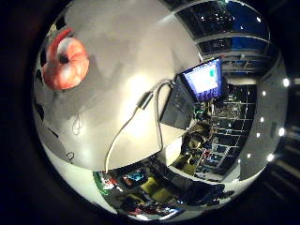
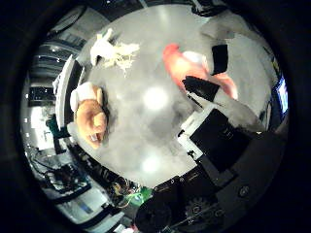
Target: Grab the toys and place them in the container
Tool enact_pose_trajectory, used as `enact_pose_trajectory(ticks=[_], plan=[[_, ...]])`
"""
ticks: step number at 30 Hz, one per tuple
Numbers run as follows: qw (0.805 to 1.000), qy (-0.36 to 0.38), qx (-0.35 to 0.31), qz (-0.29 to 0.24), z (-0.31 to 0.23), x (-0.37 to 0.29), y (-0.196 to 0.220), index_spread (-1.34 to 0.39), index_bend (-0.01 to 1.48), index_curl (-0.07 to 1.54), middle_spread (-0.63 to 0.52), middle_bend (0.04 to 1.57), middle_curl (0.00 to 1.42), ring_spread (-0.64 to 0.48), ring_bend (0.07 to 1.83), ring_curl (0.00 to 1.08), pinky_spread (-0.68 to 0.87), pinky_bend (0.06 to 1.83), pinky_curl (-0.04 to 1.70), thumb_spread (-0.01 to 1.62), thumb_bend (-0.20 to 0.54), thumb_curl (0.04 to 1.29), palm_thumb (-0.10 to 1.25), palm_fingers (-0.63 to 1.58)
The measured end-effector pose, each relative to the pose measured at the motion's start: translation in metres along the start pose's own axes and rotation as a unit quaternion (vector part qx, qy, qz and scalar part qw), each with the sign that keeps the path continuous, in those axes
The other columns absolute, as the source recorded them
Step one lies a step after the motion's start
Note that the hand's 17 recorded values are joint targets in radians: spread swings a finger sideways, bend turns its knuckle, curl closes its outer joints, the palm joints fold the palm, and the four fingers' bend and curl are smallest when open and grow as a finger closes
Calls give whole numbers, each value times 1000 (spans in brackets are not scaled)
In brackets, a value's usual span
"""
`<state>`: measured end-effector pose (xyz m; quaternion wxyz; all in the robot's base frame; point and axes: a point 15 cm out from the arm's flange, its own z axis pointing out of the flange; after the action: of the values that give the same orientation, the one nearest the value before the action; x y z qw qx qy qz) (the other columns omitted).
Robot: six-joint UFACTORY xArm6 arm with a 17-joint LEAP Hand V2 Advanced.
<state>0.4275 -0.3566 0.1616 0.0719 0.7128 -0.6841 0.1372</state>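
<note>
In the right thumb side palm view, my hand (image 2: pixel 216 121) reaches in with its black and white fingers (image 2: pixel 217 55) curled across a pink-red plush toy (image 2: pixel 176 61). The same toy shows in the right little finger side palm view (image 1: pixel 65 62), against the white table (image 1: pixel 131 56). A white and cream toy (image 2: pixel 113 49) lies on the table away from the hand. A brown plush toy (image 2: pixel 90 116) with a white part lies near the table's edge. I cannot make out a container.
A lit monitor (image 1: pixel 202 80) stands at the table's far edge, with room clutter beyond it. Shelves and equipment (image 2: pixel 58 170) lie past the table edge beside the brown toy.
</note>
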Motion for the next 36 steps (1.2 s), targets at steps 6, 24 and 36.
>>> enact_pose_trajectory(ticks=[6, 24, 36], plan=[[1000, -4, 0, 1, -12, -4, -1, -461, 942, 600, -433, 538, 449, -252, 191, 177, 249, 190, 150, 977, -18, 309, 993, 625], [988, -57, -133, -50, 40, -40, 13, -410, 135, 279, 90, 153, 290, 154, 308, 235, 388, 570, 281, 930, -42, 281, 644, -92], [989, -50, -135, -46, 61, -25, -15, -396, 126, 206, 152, 159, 236, 203, 288, 243, 395, 556, 296, 903, -31, 289, 567, -106]])
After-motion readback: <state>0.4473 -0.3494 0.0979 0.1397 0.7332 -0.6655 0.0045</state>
